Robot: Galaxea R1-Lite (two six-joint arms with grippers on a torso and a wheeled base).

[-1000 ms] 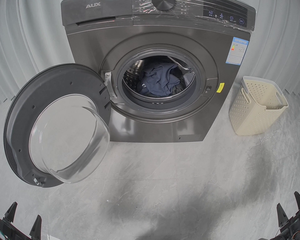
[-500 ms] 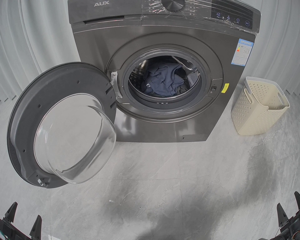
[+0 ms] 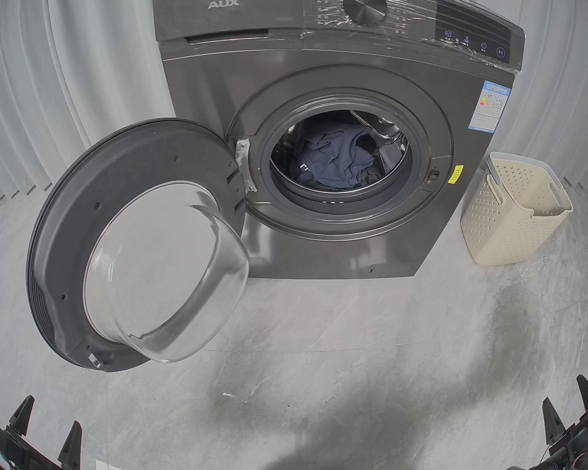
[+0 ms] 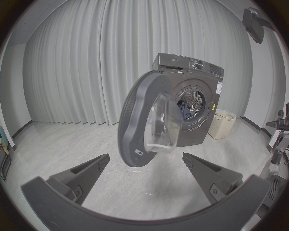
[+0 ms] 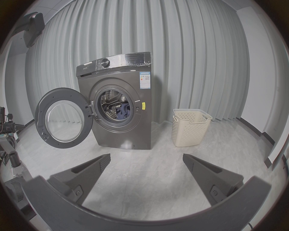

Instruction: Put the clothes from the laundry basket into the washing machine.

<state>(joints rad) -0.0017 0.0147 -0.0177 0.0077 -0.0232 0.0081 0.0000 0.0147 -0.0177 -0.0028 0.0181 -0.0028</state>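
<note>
Hands: my left gripper and right gripper are both released and empty.
Load: dark blue crumpled clothes inside the grey front-loading washing machine, well ahead.
Basket: cream perforated plastic laundry basket, beyond my right; it looks empty.
Care: I'd check its bottom first.

Dark clothes — inside open washing machine

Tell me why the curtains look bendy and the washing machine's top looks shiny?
Wrist views: a wide lens bows the curtains and darkens the corners. Head view: the washing machine tapers downward too, and plastic wrap on its top catches glare.
</note>
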